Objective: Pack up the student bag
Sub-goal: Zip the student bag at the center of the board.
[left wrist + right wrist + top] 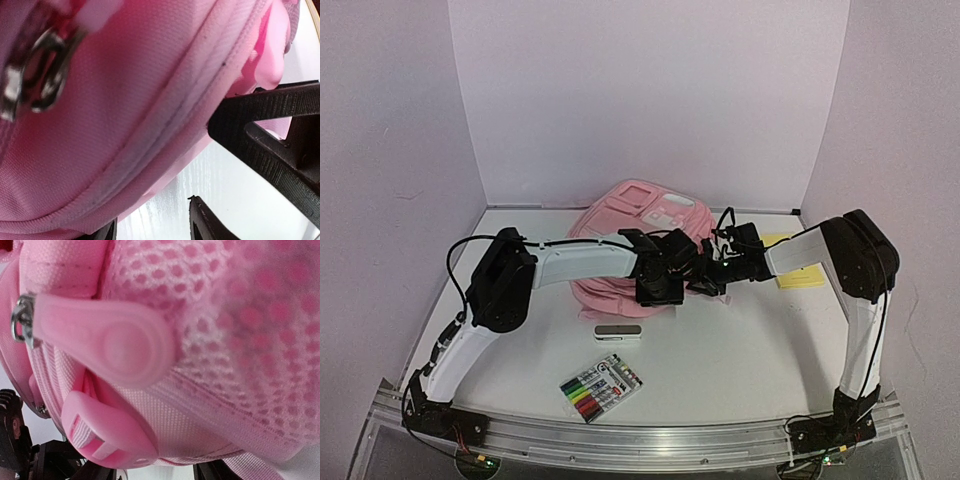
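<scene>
The student bag (625, 220), pink and soft, lies at the back middle of the table. Both grippers meet at its near edge. My left gripper (660, 288) stands open just off the bag's seam; in the left wrist view bare table shows between its fingertips (205, 222), and a metal zipper pull (35, 75) hangs loose at the upper left. My right gripper (704, 280) comes in from the right. In its wrist view, pink fabric and a strap tab (107, 432) fill the gap between its fingers (215, 471), which stand half open at the bag's edge.
A small white and grey block (618, 333) lies in front of the bag. A pack of coloured markers (602, 386) sits nearer the front edge. A yellow notepad (798, 272) lies under the right forearm. White walls close off the back and sides.
</scene>
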Motion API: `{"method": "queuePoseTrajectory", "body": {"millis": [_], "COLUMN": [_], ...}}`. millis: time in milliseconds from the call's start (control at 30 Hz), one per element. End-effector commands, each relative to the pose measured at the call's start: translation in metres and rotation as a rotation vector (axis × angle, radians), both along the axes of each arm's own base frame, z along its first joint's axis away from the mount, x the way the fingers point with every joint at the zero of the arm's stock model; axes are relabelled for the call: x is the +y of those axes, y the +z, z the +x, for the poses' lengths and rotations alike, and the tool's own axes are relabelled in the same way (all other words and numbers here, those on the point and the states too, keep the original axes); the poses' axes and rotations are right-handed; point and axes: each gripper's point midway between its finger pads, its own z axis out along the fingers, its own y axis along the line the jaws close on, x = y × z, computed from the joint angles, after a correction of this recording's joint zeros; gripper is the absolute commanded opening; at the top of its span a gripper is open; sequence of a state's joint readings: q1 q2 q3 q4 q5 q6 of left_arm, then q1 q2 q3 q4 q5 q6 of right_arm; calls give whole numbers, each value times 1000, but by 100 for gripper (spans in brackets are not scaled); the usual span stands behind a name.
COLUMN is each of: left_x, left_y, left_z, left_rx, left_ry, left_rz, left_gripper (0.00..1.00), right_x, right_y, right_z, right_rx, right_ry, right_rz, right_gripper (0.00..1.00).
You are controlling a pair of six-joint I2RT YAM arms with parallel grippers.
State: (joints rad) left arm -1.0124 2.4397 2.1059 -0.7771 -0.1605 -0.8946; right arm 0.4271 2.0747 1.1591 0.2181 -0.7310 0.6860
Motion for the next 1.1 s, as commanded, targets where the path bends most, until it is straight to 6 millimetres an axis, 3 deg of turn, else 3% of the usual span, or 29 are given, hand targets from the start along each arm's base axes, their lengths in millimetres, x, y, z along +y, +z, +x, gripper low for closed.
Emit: {"method": "queuePoseTrajectory", "body": {"millis": [0,433,600,700,933,1067], "left_x": [9,37,48,56,58,53], "left_y": [18,-21,-39,-38,-16,1], "left_z": [21,32,30,29,25,18], "left_rx": [-59,-46,-6,-3,-33,-76], "left_ry": [75,235,263,284,249,201], "left_rz": [23,176,198,191,160,113], "left_gripper": [50,42,28,19,1,0], "right_x": [3,5,5,4,5,7], "right_y": [7,10,11,11,7,5], "right_z": [3,2,0,0,3,9], "right_rx": [-23,-3,-6,-13,-17,-30], "right_ry": [-8,-23,-21,-19,-18,-20], "right_rz": [19,45,44,39,32,27], "right_gripper": [51,52,52,52,62,69]}}
